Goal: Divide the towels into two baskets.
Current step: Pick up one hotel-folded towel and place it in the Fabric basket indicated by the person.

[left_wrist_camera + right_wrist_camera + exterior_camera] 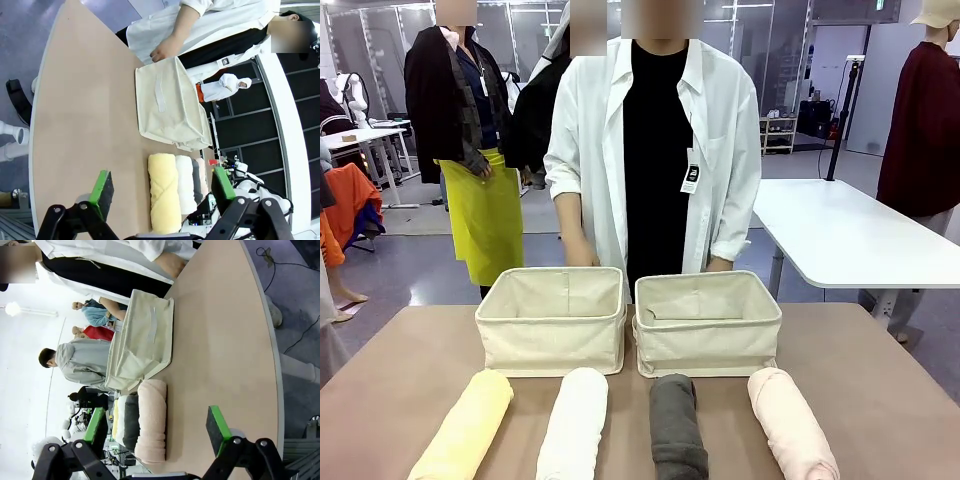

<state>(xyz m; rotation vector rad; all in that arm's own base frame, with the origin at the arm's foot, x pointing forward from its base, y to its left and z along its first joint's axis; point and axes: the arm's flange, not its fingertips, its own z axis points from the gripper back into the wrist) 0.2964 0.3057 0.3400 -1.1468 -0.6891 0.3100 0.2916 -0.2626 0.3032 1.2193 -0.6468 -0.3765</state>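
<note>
While towels (572,420) lie outside the baskets (550,345), left gripper (162,186) and right gripper (157,424) are held wide, so one's probably gotta be grabbed first.

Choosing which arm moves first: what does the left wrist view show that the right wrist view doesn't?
Left wrist view: the open left gripper, the pale yellow terry towel roll nearest, the white roll beside it, the left beige canvas basket. Right wrist view: the open right gripper, the pale pink towel roll nearest, the right basket. Both: the dark grey towel roll, the tan table, the white-coated person.
</note>
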